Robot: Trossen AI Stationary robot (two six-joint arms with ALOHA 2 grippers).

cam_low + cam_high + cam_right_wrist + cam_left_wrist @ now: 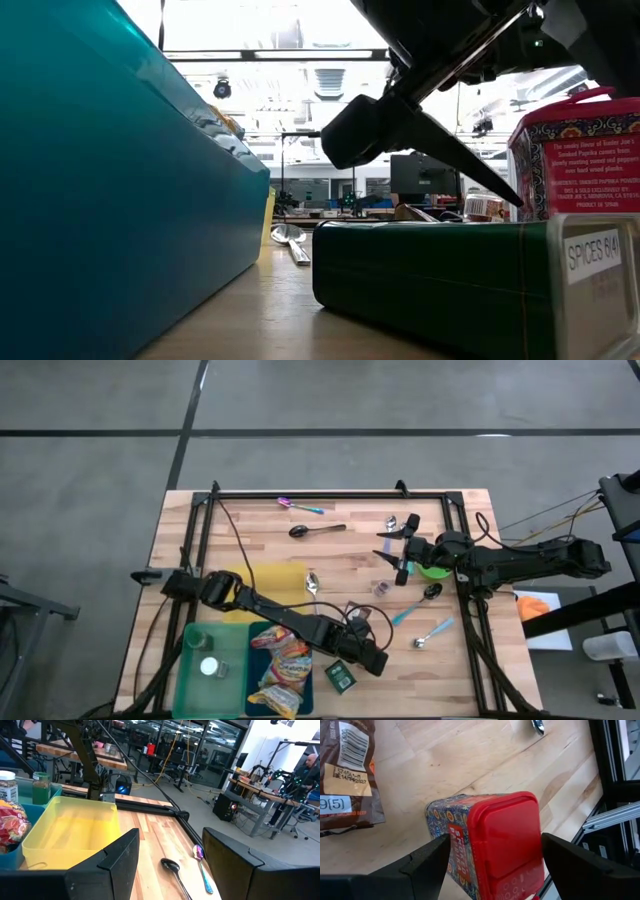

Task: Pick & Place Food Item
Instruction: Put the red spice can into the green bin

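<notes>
Red-lidded paprika tin sits upright on the wood in the left wrist view, between the left gripper's open jaws, not yet clamped; a brown packet lies near, so a skewed close could tip the tin or nudge it. From above, the left gripper hangs beside the green tin, the blue bin close alongside; bare wood beyond. Low view: green tin flat, fingers above it. Right wrist view: right gripper open, holding nothing, over spoons; yellow tray nearby.
</notes>
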